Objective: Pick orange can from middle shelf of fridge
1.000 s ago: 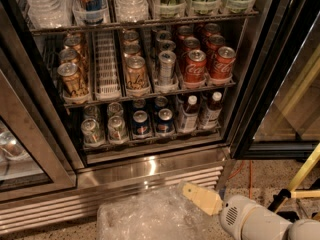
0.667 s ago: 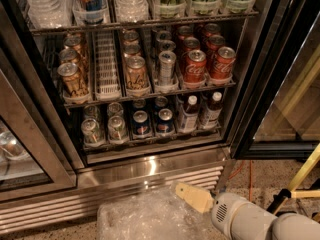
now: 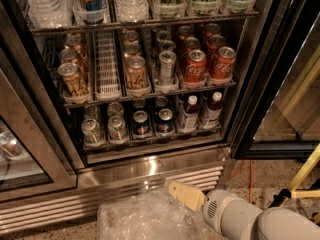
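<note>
Evidently mid-approach, the gripper (image 3: 186, 195), empty, though whether it is open or closed is impossible to tell, sits low before the fridge (image 3: 150, 165) and must rise toward the orange can (image 3: 136, 73).

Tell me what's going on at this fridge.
A robot arm is going for an orange can on the fridge's middle shelf, with nothing grasped yet. The gripper hangs low at the bottom right, in front of the base grille and beside crinkled clear plastic, well below that shelf. The can stands untouched, left of a silver can and red Coca-Cola cans.
</note>
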`<state>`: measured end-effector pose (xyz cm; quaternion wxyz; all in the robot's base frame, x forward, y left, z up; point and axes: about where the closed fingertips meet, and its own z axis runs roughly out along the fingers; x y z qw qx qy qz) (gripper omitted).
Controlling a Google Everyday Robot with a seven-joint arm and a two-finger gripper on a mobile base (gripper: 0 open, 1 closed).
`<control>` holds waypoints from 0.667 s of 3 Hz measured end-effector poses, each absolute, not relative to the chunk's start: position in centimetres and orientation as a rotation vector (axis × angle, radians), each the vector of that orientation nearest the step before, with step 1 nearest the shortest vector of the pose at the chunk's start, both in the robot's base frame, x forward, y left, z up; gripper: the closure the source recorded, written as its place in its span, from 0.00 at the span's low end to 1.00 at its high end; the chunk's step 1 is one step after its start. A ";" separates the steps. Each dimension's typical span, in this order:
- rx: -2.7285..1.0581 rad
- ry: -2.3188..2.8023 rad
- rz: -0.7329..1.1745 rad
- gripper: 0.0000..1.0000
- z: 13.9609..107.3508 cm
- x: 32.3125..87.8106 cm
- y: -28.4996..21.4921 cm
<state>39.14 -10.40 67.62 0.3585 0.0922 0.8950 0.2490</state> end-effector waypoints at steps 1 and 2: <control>0.230 2.271 0.742 0.00 70.5 41.4 -8.0; 0.208 2.221 0.861 0.00 74.2 43.9 -5.4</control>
